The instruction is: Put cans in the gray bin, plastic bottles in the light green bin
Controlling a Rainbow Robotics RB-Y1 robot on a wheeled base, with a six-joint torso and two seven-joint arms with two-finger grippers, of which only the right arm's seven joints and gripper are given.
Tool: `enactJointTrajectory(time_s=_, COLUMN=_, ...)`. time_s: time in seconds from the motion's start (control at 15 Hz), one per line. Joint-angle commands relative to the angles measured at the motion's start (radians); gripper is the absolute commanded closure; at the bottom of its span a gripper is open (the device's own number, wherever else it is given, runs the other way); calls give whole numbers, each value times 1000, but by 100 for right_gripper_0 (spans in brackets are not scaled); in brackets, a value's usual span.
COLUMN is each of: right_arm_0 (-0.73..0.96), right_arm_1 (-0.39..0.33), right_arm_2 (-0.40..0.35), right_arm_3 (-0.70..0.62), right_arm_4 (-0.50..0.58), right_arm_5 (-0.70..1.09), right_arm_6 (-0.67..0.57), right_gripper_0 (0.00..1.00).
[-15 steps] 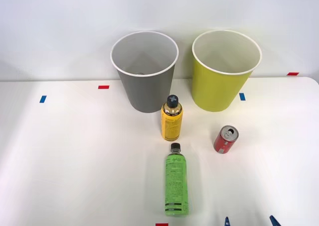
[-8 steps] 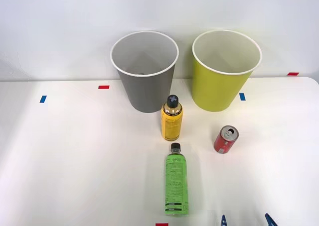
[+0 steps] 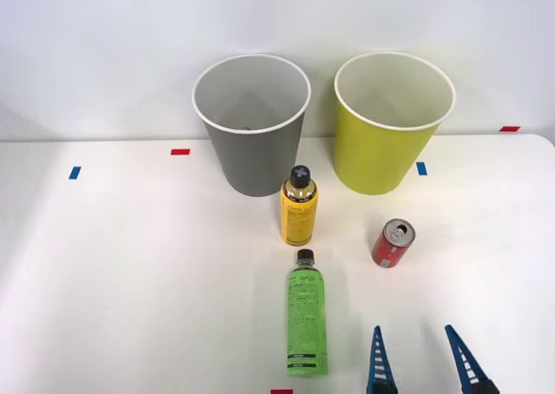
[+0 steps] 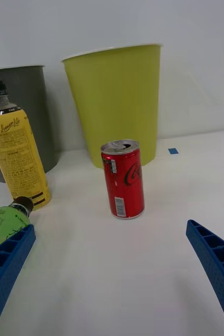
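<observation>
White tabletop (image 3: 130, 281), front view, contents as recorded:

Gray bin (image 3: 251, 138): stood upright at the far side of the tabletop, white rim, pale inside, left of the other bin and just apart from it.

Light green bin (image 3: 390, 134): stood upright to the right of the gray bin, same tapered shape, white rim.

Yellow bottle (image 3: 298, 207): upright, dark cap, placed just in front of the gray bin's lower right edge.

Green bottle (image 3: 307, 318): lay on its side, black cap pointing toward the yellow bottle and just short of it, base toward the near edge.

Red can (image 3: 394, 243): upright, silver top with the opening visible, to the right of both bottles and in front of the light green bin, apart from each.

Right gripper (image 3: 422, 359): at the near edge, right of the green bottle, fingers spread wide apart and holding nothing. In the wrist view the red can (image 4: 123, 178) stood ahead between the two blue fingers (image 4: 7, 262), untouched, with the light green bin (image 4: 117, 100) behind it.

Small tape marks (image 3: 179, 152), red and blue, lay flat along the far side.
</observation>
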Motion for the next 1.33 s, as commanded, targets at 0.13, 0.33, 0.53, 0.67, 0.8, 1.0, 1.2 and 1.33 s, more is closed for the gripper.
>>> enactJointTrajectory(time_s=0.13, right_arm_0=-75, right_arm_1=0, right_arm_2=-5, right_arm_3=1, right_arm_4=-16, right_arm_5=41, right_arm_6=12, right_gripper_0=0)
enactJointTrajectory(time_s=0.33, right_arm_0=-162, right_arm_1=7, right_arm_2=-17, right_arm_3=50, right_arm_4=-40, right_arm_5=61, right_arm_6=13, right_gripper_0=0)
enactJointTrajectory(time_s=0.53, right_arm_0=-269, right_arm_1=29, right_arm_2=-34, right_arm_3=156, right_arm_4=-74, right_arm_5=28, right_arm_6=32, right_gripper_0=0)
enactJointTrajectory(time_s=0.67, right_arm_0=-335, right_arm_1=55, right_arm_2=-66, right_arm_3=216, right_arm_4=-57, right_arm_5=28, right_arm_6=42, right_gripper_0=0)
enactJointTrajectory(time_s=0.8, right_arm_0=-392, right_arm_1=82, right_arm_2=-103, right_arm_3=268, right_arm_4=-51, right_arm_5=28, right_arm_6=55, right_gripper_0=0)
enactJointTrajectory(time_s=1.0, right_arm_0=-475, right_arm_1=111, right_arm_2=-140, right_arm_3=335, right_arm_4=-28, right_arm_5=29, right_arm_6=67, right_gripper_0=0)
enactJointTrajectory(time_s=1.2, right_arm_0=-533, right_arm_1=128, right_arm_2=-155, right_arm_3=365, right_arm_4=-29, right_arm_5=54, right_arm_6=79, right_gripper_0=0)
enactJointTrajectory(time_s=1.33, right_arm_0=-553, right_arm_1=131, right_arm_2=-165, right_arm_3=365, right_arm_4=-31, right_arm_5=81, right_arm_6=88, right_gripper_0=0)
